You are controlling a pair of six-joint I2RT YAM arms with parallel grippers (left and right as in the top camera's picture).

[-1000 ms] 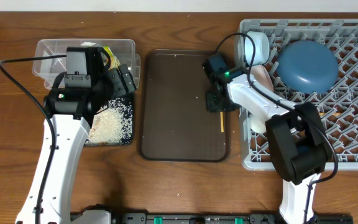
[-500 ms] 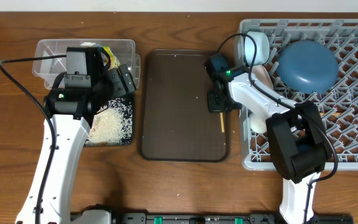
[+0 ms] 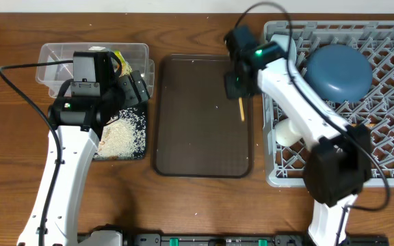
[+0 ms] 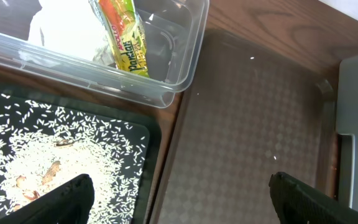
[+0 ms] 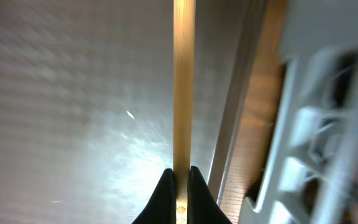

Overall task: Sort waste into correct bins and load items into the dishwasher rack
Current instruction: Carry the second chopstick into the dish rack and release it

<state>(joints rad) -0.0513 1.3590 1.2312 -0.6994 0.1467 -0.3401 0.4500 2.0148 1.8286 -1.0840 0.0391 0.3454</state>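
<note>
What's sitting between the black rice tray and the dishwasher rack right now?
Overhead shows the brown serving tray there, with the right end effector holding a chopstick over its right edge.

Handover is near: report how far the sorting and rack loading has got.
Done: rice in the black tray, wrapper and tissue in the clear tub, blue dish and white cup in the rack. In hand: the right pincer grips one chopstick above the brown tray. Left: racking that chopstick; the second is already in the rack.
</note>
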